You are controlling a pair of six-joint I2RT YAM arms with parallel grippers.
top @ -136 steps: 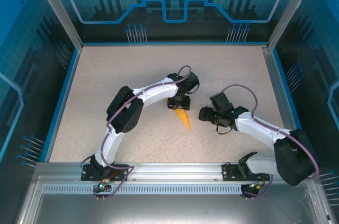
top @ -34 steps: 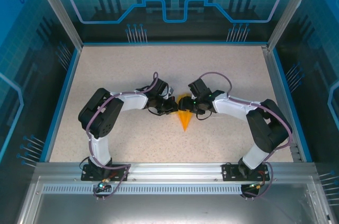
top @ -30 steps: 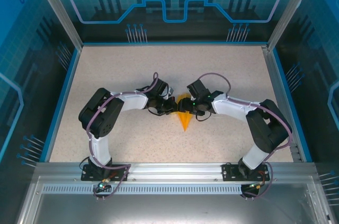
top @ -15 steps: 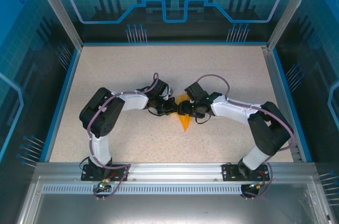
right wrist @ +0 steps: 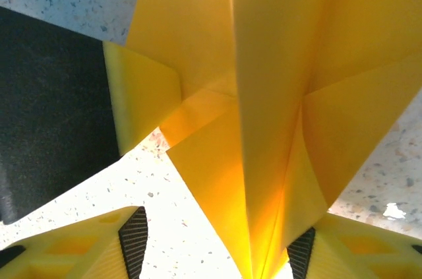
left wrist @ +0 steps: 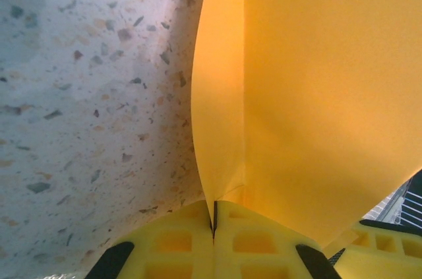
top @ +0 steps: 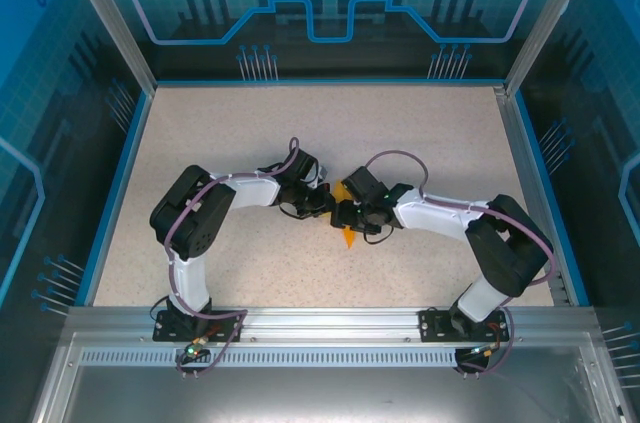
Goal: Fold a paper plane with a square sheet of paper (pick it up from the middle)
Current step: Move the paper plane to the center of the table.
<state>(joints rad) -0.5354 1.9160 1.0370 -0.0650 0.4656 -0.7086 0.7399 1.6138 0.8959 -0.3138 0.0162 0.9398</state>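
Observation:
The paper plane [top: 347,235], an orange-yellow folded dart, lies mid-table with its tip toward the near edge. The two grippers meet over its wide end. My left gripper [top: 323,205] comes in from the left and is shut on a raised fold of the plane [left wrist: 310,88]; its yellow fingers [left wrist: 175,243] are pressed together on the paper edge. My right gripper [top: 347,213] comes in from the right and stands open [right wrist: 217,249]. The plane's creased keel [right wrist: 264,160] runs down between its fingers [right wrist: 128,243], close to the right one. Much of the plane is hidden under both grippers.
The speckled beige table [top: 250,133] is ringed by a blue rim [top: 118,193] and clear enclosure walls. The left gripper's yellow finger [right wrist: 138,97] and black body [right wrist: 46,107] sit close in front of the right wrist camera. Both forearms are stretched low over the table.
The right gripper has slid left and slightly nearer over the last second, covering more of the plane until little but the tip shows. The left gripper has stayed put, holding the fold.

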